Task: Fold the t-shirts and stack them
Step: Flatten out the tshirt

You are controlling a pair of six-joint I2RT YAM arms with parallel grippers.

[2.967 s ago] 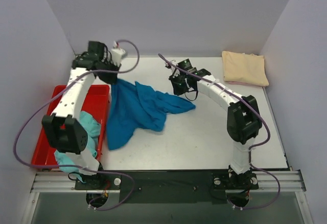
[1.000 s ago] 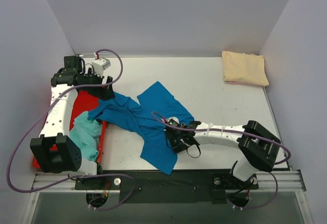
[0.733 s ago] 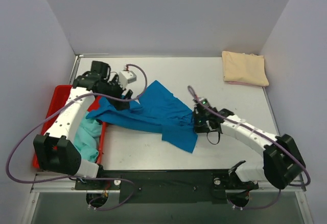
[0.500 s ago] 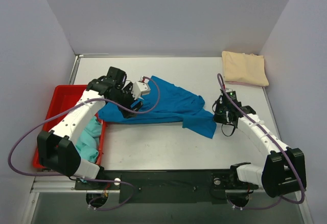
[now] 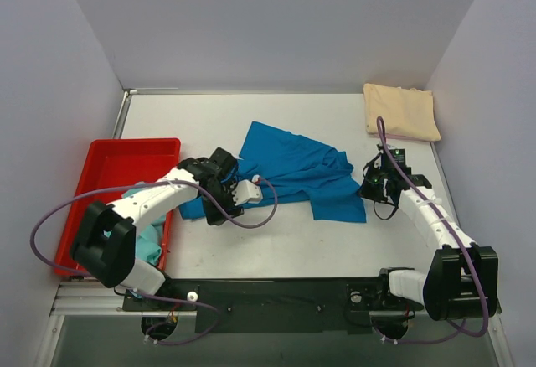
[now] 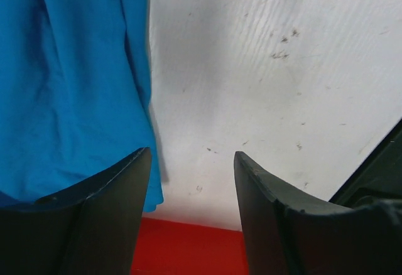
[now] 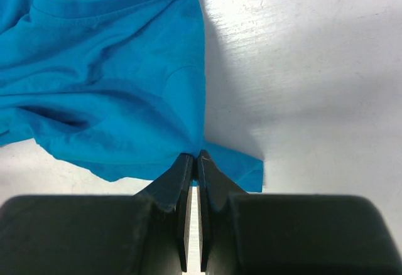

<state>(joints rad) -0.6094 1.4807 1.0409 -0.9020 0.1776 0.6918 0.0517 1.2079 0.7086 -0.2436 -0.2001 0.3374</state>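
The deep blue t-shirt (image 5: 293, 166) lies spread and rumpled across the middle of the white table (image 5: 276, 245). My right gripper (image 5: 371, 188) is shut on its right hem; in the right wrist view the fingertips (image 7: 196, 156) pinch the blue t-shirt (image 7: 107, 80) at its edge. My left gripper (image 5: 228, 196) hovers over the shirt's left end, open, with only bare table between its fingers (image 6: 191, 162); the blue t-shirt (image 6: 69, 86) lies beside the left finger. The cream t-shirt (image 5: 402, 111) sits folded at the far right corner. The teal t-shirt (image 5: 152, 237) lies in the tray, partly hidden by my left arm.
The red plastic tray (image 5: 126, 142) stands at the left edge of the table, and its red rim (image 6: 188, 247) shows just under my left gripper. Grey walls close in the table on three sides. A purple cable loops off each arm.
My right gripper has dragged the blue shirt's hem rightward and away from the near edge, spreading the shirt. My left gripper moved from the tray's far side toward the middle, its jaws opening.
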